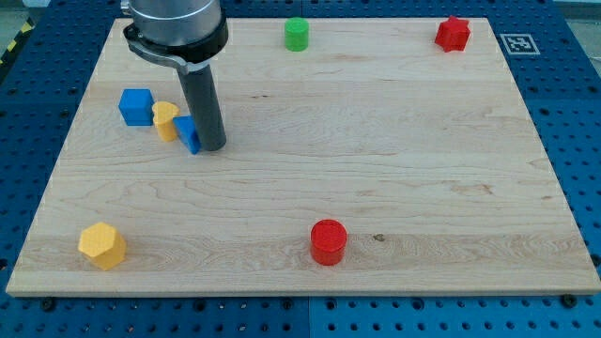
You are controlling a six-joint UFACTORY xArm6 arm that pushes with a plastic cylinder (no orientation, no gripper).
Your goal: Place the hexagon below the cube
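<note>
The yellow hexagon [101,245] lies near the view's bottom left corner of the board. The blue cube [136,107] sits at the upper left. Right of it stands a small yellow block [165,120], shape unclear, and a second blue block [189,134], partly hidden by the rod. My tip [212,147] rests on the board, touching the right side of that second blue block, right of the blue cube and far above and right of the hexagon.
A green cylinder [297,34] stands at the top centre. A red star-like block [453,34] is at the top right. A red cylinder [329,241] is at the bottom centre. The wooden board [394,141] lies on a blue perforated table.
</note>
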